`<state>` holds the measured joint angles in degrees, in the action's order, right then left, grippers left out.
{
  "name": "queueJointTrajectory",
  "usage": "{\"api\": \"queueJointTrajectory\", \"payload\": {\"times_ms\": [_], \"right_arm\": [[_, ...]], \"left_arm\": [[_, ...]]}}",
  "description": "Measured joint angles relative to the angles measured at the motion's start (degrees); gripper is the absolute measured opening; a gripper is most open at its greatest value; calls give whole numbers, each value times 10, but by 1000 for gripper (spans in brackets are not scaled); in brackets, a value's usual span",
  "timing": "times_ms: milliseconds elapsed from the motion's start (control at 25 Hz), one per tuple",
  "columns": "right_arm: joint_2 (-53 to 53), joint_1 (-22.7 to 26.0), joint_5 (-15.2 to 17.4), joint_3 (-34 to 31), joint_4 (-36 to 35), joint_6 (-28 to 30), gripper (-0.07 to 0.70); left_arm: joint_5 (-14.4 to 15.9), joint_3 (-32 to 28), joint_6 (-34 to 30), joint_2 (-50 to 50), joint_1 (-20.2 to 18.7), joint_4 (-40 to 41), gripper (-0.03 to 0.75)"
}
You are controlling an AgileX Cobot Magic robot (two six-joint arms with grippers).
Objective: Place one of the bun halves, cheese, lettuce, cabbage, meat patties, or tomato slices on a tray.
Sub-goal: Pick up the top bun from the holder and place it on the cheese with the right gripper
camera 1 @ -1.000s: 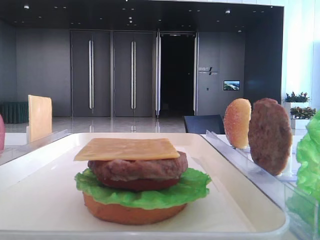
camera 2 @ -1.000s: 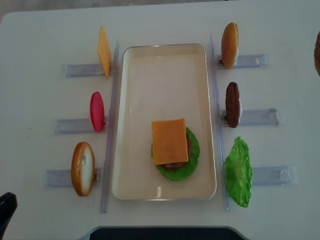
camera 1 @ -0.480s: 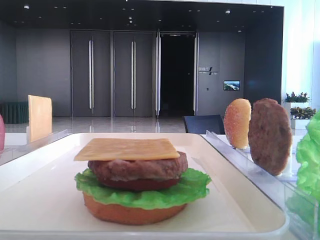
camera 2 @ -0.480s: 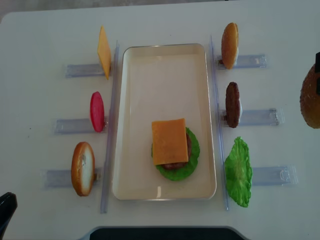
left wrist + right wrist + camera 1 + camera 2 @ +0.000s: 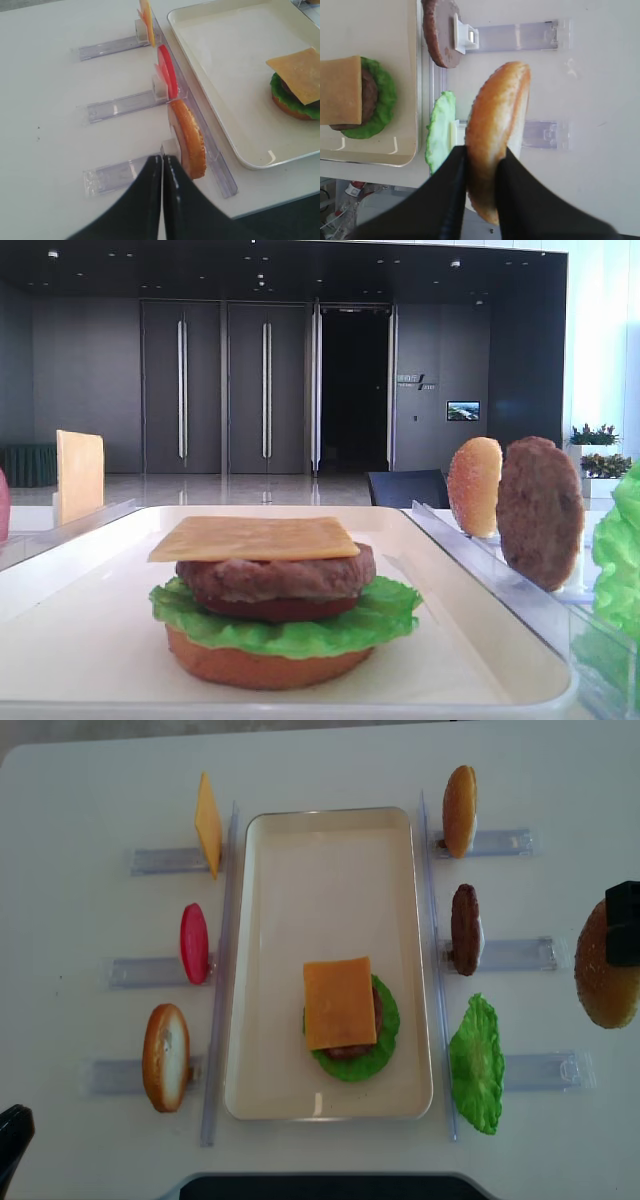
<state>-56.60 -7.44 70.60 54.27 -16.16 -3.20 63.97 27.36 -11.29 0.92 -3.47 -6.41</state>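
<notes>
Your right tool is pinching the top bun edgewise over the bench, its lower rim hiding behind the fingers; the tray is lying to its left. Your left tool is staying closed, empty. The far wall sign is reading too blurred.

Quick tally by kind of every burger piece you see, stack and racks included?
Buns: 4, one in the right gripper
Cheese: 2
Patties: 2
Lettuce: 2
Tomato: 2
Total: 12
</notes>
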Motion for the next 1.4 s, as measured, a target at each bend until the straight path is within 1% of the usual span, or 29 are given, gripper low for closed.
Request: {"api": "queueJointTrajectory", "payload": {"times_ms": [80, 160, 280, 400, 480, 640, 800, 920, 1000, 1040, 1400], "right_arm": [[1, 0, 0, 0, -2, 3, 127], [1, 0, 0, 0, -20, 16, 127], [-7, 0, 0, 0, -97, 58, 127], [-11, 0, -1, -1, -202, 110, 127], [-11, 0, -2, -1, -255, 142, 127], [-16, 0, -10, -4, -327, 181, 127], [-26, 1, -16, -36, -408, 231, 127], [-41, 1, -18, -57, -447, 263, 127], [-49, 1, -26, -74, -471, 284, 127], [-52, 1, -40, -81, -486, 296, 127], [-55, 1, -100, -165, -640, 390, 125]], "left_arm": [[0, 0, 0, 0, 0, 0, -1], [0, 0, 0, 0, 0, 0, -1], [0, 0, 0, 0, 0, 0, -1], [0, 0, 0, 0, 0, 0, -1], [0, 0, 0, 0, 0, 0, -1], [0, 0, 0, 0, 0, 0, -1], [0, 0, 0, 0, 0, 0, -1], [0, 0, 0, 0, 0, 0, -1], [0, 0, 0, 0, 0, 0, -1], [0, 0, 0, 0, 0, 0, -1], [0, 0, 0, 0, 0, 0, -1]]}}
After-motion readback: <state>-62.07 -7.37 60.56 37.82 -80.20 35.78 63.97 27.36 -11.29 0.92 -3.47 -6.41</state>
